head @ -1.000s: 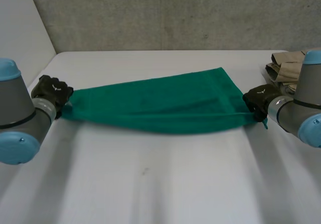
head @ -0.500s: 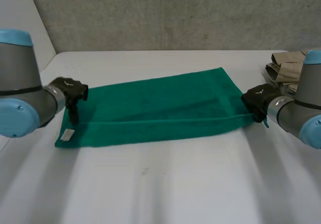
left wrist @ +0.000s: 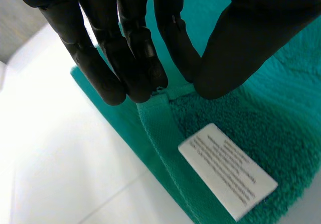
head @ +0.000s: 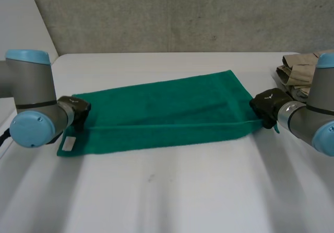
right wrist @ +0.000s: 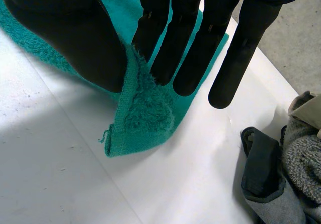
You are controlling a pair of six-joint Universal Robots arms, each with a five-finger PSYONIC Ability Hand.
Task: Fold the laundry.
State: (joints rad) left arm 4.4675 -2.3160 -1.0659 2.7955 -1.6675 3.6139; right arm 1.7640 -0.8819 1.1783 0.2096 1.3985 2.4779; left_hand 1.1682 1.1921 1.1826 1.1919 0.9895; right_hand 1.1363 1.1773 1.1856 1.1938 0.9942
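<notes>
A green terry-cloth towel [head: 167, 110] is seen spread flat and lengthways, with a white table [head: 172, 191] beneath it. The towel is doubled along its length, so that a narrow strip of the lower layer is left showing along the near edge, and its near right corner is drawn out to a point. A white rectangular care label [left wrist: 228, 170] is stitched flat onto the towel's near left corner. The left hand [head: 77, 109] is set at the towel's left end, just beyond the label. Its straight fingers [left wrist: 145, 58] are brought close to the thumb [left wrist: 235, 48], and the upper layer's hem is nipped between their tips. The left arm [head: 31, 102] is bent low beside the towel's left end. The right hand [head: 267, 105] is placed at the towel's right end. A raised ridge of the corner is pinched between its thumb [right wrist: 75, 28] and its straight fingers [right wrist: 173, 43], while the corner's tip is left hanging above the table. A folded beige pile of clothes [head: 297, 71] is found beyond the towel's right end, and crumpled grey garments [right wrist: 296, 169] are seen near that same corner.
</notes>
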